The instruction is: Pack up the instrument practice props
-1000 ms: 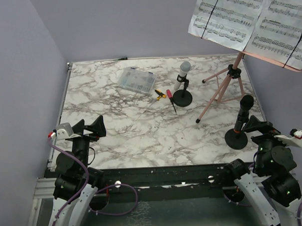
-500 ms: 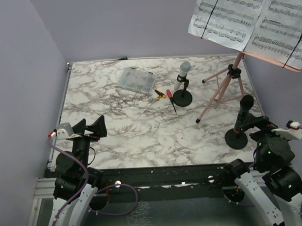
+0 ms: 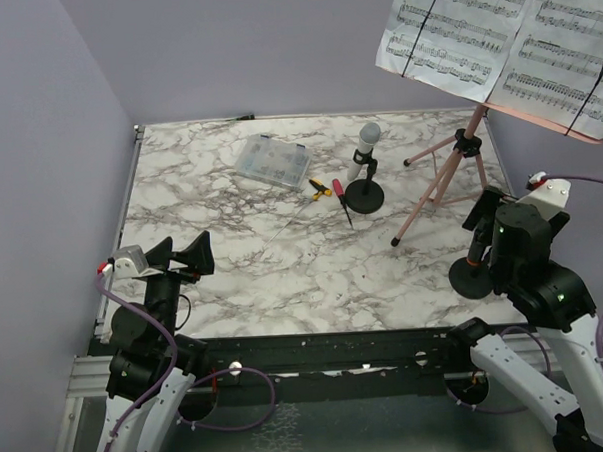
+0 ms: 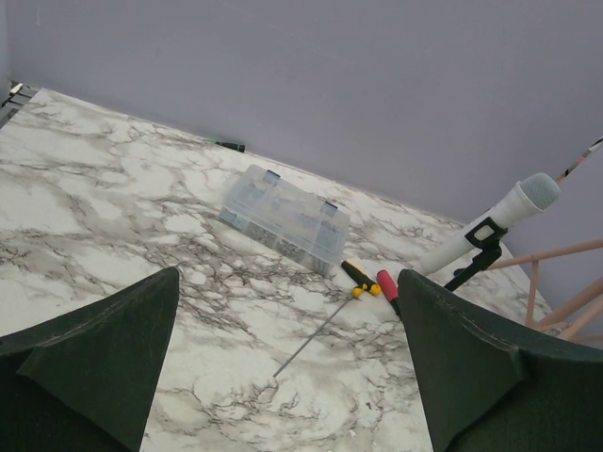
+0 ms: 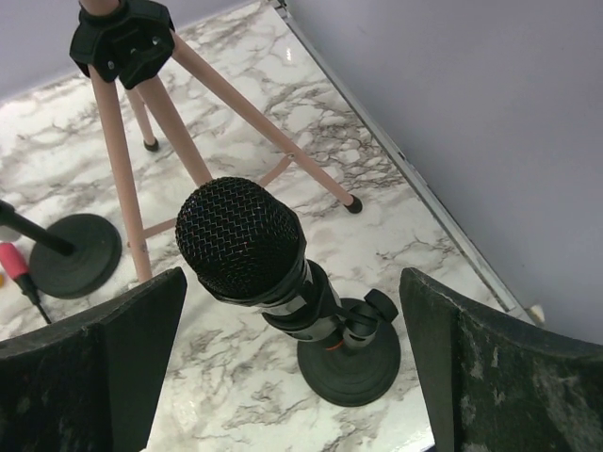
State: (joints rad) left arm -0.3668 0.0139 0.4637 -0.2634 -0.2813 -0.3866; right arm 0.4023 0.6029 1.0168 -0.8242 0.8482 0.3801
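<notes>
— How do your end effectors stand?
— My left end effector (image 4: 287, 278) is released, fingers spread wide, grasping nothing, over the bench (image 3: 233, 259) at 8 o'clock. My right end effector (image 5: 292, 275) is released too, with one finger either side of the black mic (image 5: 240, 240) and a gap on both sides.
— Where is that mic?
— At 4 o'clock on the bench, leaning in the near holder (image 5: 349, 363), whose round base sits flat near the right edge.
— And the other props?
— The grey mic (image 3: 366, 141) leans in the far holder (image 3: 364, 195) at 1 o'clock. The pink tripod (image 3: 444, 175) stands at 2 o'clock, between the two holders, feet on the bench. The pages (image 3: 493, 37) lie under dark bands across its desk up top.
— Anything else?
— A clear box (image 3: 272, 160) lies at 12 o'clock. A red screwdriver (image 3: 337, 188) and a yellow screwdriver (image 3: 320, 188) lie side by side, just beside the far holder at its 9 o'clock.
</notes>
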